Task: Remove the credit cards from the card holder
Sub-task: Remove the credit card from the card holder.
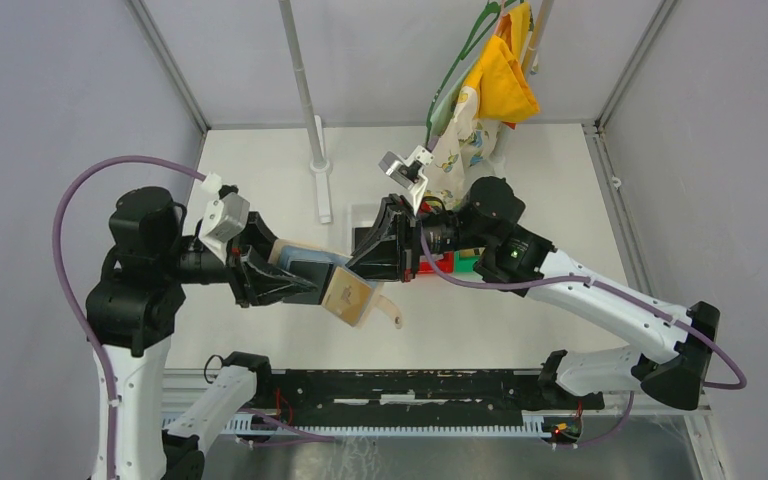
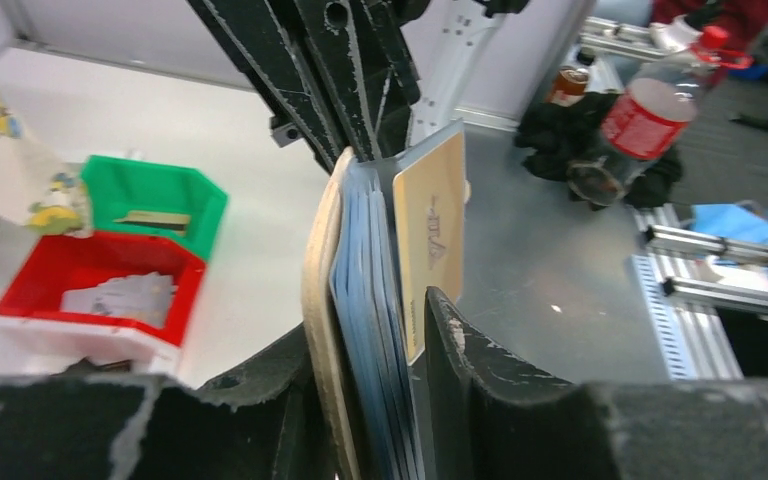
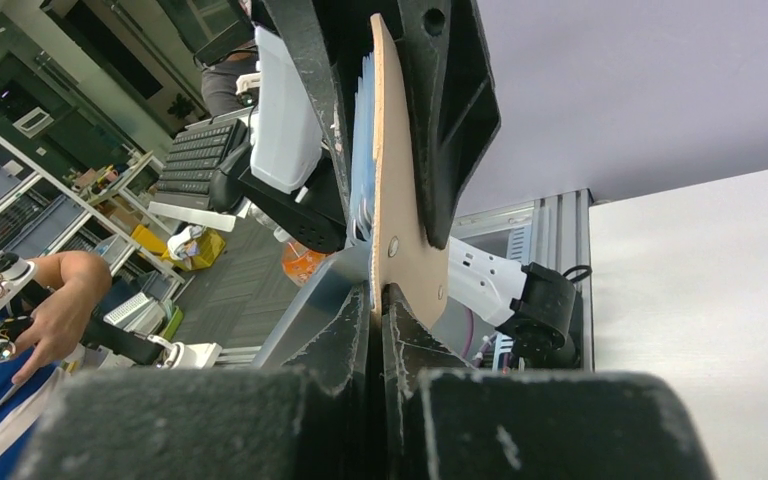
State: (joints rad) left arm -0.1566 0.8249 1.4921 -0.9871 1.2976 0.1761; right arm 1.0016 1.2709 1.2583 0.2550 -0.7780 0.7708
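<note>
card holder (image 1: 345, 290) is hanging mid-air over the middle of the desk (image 1: 260, 170), left fingers (image 2: 480, 360) closing on its blue-grey stack, right fingers (image 3: 340, 335) pinching just the tan flap edge, so any pulling apart is risking that thin pinch slipping and the holder dropping.

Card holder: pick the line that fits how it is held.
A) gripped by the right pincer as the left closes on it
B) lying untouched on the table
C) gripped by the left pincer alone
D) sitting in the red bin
A: the left pincer is closing on one end of the card holder, while the right pincer is shut on its tan flap at the other.
</note>
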